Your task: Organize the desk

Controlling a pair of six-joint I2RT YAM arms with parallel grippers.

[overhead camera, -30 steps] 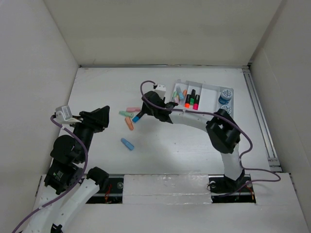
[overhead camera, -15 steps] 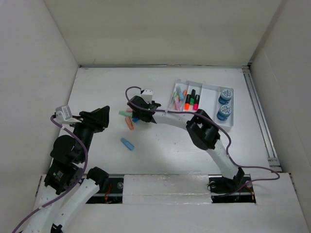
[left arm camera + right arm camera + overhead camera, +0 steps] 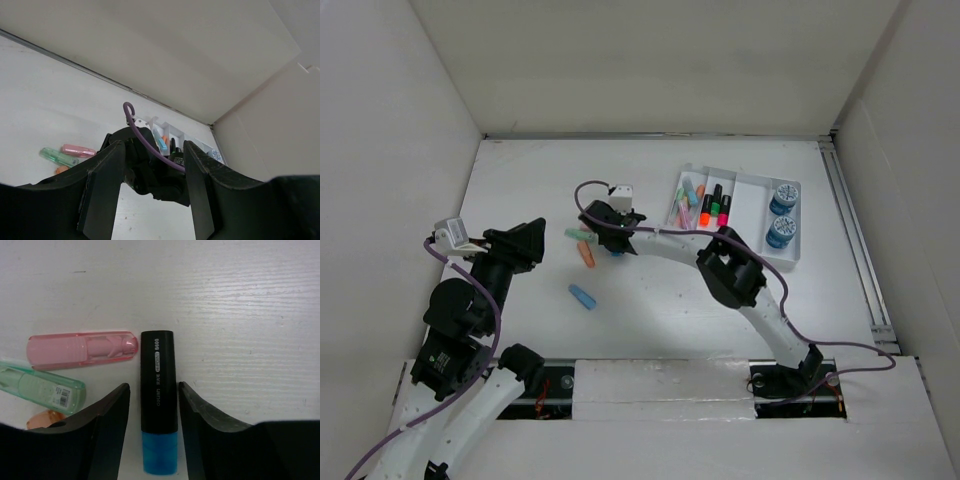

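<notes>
The desk [image 3: 660, 300] is a white tabletop. My right gripper [image 3: 608, 236] is low over a black highlighter with a blue cap [image 3: 159, 400]; its open jaws straddle it, a narrow gap on each side. A pink case [image 3: 82, 350], a green case [image 3: 37, 386] and an orange one [image 3: 42, 419] lie just left of it. In the top view the green case [image 3: 576, 234], the orange one [image 3: 585, 254] and a loose blue one [image 3: 583, 297] show. My left gripper [image 3: 532, 240] is open and empty, raised at the left.
A white compartmented tray [image 3: 750, 192] at the back right holds several highlighters [image 3: 712, 205] and two blue round containers [image 3: 782, 215]. White walls border the desk on three sides. A metal rail [image 3: 855, 235] runs along the right edge.
My right arm has lowered over the black highlighter. The left arm has not moved.
</notes>
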